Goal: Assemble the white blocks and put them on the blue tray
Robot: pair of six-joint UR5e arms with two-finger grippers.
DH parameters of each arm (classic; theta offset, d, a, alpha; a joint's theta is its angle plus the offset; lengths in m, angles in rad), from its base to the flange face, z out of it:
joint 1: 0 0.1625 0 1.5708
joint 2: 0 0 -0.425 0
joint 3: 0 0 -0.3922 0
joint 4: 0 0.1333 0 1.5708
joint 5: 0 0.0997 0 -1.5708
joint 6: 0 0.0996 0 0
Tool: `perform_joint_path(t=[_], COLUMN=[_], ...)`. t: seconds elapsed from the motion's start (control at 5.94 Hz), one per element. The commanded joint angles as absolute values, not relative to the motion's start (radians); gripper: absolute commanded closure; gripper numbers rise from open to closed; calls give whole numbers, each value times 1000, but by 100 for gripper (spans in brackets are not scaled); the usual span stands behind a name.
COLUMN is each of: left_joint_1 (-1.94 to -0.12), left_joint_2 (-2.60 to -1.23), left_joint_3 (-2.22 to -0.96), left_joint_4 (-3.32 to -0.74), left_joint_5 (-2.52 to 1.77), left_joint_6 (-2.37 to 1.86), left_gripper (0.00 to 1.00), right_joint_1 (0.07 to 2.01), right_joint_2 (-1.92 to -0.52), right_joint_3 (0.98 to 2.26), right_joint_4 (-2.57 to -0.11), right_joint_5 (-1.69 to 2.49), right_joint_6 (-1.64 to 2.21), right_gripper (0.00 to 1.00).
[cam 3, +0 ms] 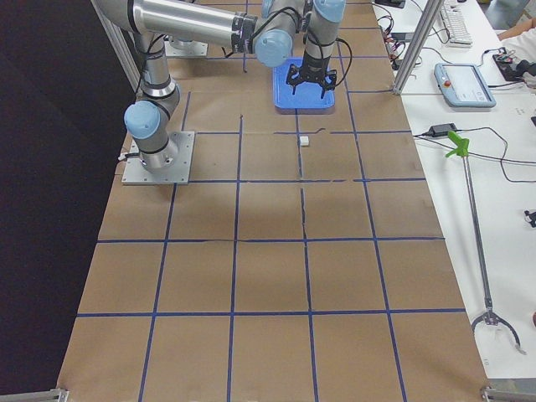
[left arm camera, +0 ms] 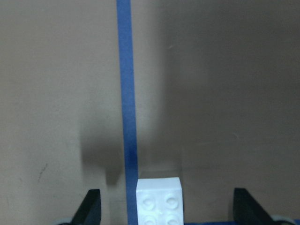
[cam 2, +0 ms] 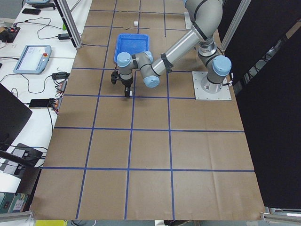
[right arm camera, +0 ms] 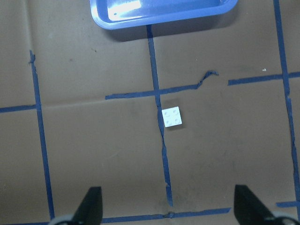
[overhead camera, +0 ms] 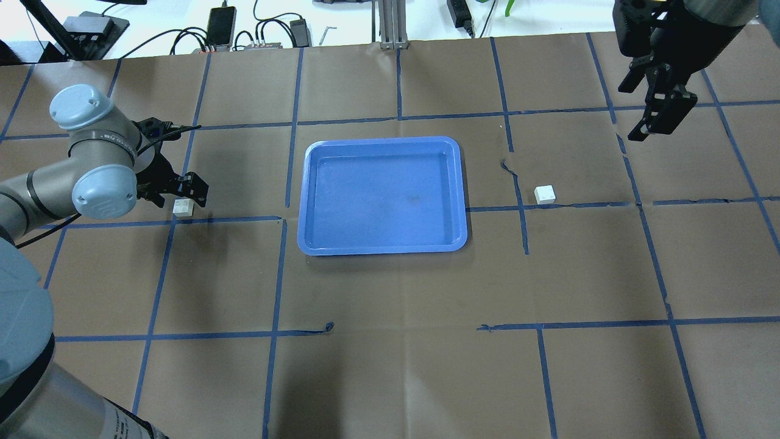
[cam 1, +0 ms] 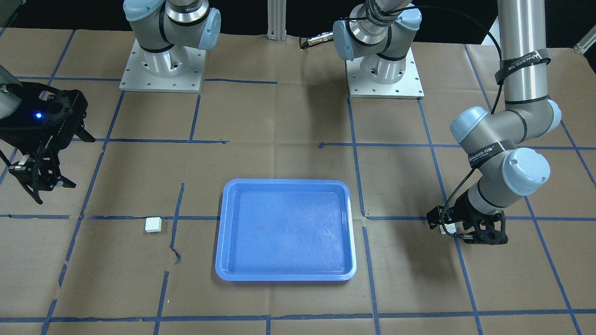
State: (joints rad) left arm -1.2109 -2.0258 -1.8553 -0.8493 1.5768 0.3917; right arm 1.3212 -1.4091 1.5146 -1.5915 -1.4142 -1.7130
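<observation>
Left gripper (left arm camera: 168, 211) spread around 1 of 2 white blocks (overhead camera: 183, 207); right gripper (right arm camera: 168, 211) spread; 1 blue tray (overhead camera: 378, 183).

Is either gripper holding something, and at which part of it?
Nothing is held. The left gripper is open around a white block, not touching it; the right gripper hangs open.

Inside the left claw (left arm camera: 168, 210), the white block (left arm camera: 159, 199) is cut off by the wrist view's bottom edge, its near studs half lost. In the front view the claw hides part of it. Ahead of the right claw (right arm camera: 168, 210), the tray (right arm camera: 154, 19) is cropped.
</observation>
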Motion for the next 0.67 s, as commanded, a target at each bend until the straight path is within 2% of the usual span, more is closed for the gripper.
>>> perform_joint_path(t=[0.0, 0.17, 0.34, 0.51], left_joint_1=[-1210, -1209, -1210, -1209], left_joint_2=[-2037, -2040, -2039, -2036], left_joint_3=[-1858, -1849, -1841, -1835], left_joint_4=[-865, -879, -885, -885], left_joint_5=[1578, 1578, 1578, 1594], left_joint_6=[393, 393, 391, 394], left_gripper=[15, 31, 65, 90], right_joint_1=[1237, 1206, 1197, 1169], right_joint_2=[-1393, -1382, -1344, -1274], right_joint_3=[1642, 1736, 1794, 1807], right_joint_4=[-1662, -1748, -1857, -1865], right_joint_5=[-1176, -1105, -1026, -985], right_joint_6=[-1866, -1894, -1961, -2079], right_gripper=[0, 0, 0, 0])
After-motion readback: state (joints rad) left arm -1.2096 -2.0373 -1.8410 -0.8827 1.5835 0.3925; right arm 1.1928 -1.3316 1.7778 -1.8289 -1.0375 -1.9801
